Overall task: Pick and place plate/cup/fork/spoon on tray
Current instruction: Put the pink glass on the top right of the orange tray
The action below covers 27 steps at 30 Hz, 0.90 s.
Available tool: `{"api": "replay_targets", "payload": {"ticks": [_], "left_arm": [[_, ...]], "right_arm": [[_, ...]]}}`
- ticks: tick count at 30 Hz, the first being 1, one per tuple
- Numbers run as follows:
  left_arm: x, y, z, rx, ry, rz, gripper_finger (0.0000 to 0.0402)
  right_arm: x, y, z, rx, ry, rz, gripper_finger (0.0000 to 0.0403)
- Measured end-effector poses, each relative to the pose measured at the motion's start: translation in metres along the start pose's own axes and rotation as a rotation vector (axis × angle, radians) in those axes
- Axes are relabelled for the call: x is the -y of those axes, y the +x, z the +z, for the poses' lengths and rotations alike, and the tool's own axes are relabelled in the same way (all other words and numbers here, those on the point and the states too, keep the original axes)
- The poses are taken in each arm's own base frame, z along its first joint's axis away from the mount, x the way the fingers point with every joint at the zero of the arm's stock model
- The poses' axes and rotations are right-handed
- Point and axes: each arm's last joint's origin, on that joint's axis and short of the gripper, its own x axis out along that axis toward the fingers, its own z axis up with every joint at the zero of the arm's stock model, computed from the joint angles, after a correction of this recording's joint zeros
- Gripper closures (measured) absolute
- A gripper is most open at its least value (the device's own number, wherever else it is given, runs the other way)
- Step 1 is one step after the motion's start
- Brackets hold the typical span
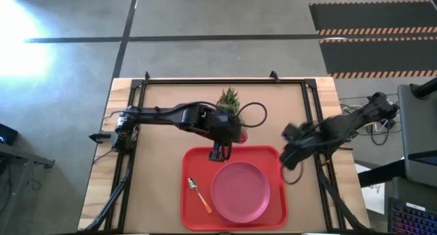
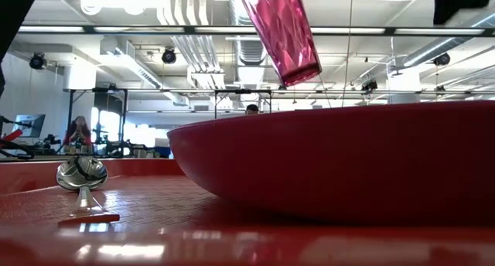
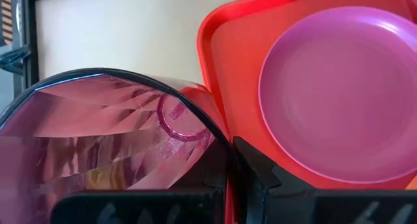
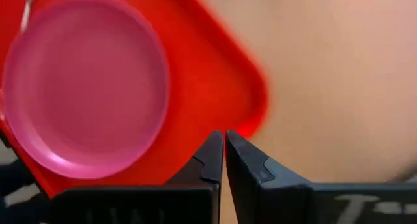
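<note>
The cup (image 2: 282,30) is held clamped by the left gripper (image 1: 220,150), seemingly above the tray (image 1: 194,163) at center frame; the right gripper (image 4: 223,152) is closed, empty.

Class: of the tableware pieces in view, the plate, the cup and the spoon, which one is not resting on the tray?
The cup: the left hand holds it above the tray, while the plate and spoon lie on it.

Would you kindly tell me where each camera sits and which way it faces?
High: overhead, looking straight down; both arms, left hand over the tray, right hand beside it.
Low: on the tray floor, looking level; spoon, plate, cup above.
Left wrist: past its own fingers gripping the cup.
Right wrist: over its closed fingers toward the tray.
All share the plate.
</note>
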Motion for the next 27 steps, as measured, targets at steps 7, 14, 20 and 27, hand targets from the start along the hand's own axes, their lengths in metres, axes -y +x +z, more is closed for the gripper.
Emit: {"api": "replay_targets", "payload": {"ticks": [7,14,20,27], "left_arm": [[0.002,0.004,-0.004,-0.039,0.007,-0.007,0.0401],[0.002,0.008,-0.005,-0.050,0.008,-0.012,0.0401],[0.002,0.007,-0.005,-0.044,0.006,-0.011,0.0401],[0.002,0.006,-0.005,-0.039,0.006,-0.011,0.0401]], "right_arm": [[-0.006,0.091,-0.022,-0.062,0.044,0.113,0.0394],[0.009,0.137,-0.043,-0.148,0.112,0.073,0.0394],[0.019,0.139,-0.050,-0.222,0.109,0.040,0.0394],[0.029,0.121,-0.053,-0.311,0.121,-0.011,0.0394]]}}
